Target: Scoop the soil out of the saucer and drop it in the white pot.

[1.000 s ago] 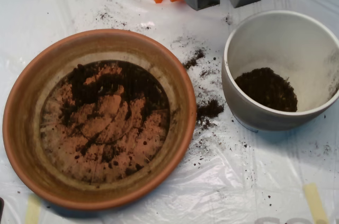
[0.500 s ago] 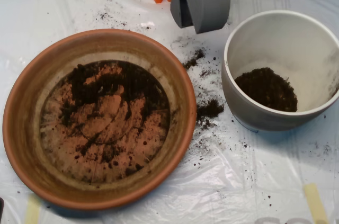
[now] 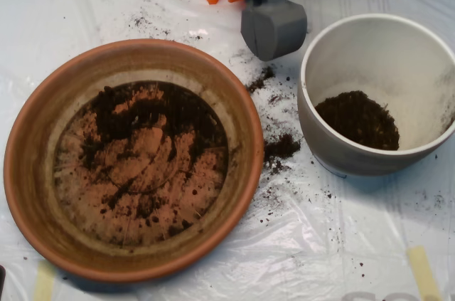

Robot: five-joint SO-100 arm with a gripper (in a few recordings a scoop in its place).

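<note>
Since half a second ago we are seeing our pincer (image 3: 274, 29) coming down, halves together, above the table (image 3: 370, 237) between saucer (image 3: 43, 137) and white pot (image 3: 334, 148); soil (image 3: 153, 112) is lying lower-left of it.

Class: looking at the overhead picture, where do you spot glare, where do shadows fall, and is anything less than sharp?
Overhead view: glare whitens the plastic sheet; the white pot throws a soft shadow toward the bottom of the frame; the saucer shades its lower rim edge; the soil looks fairly crisp; the pincer looks slightly soft.
</note>
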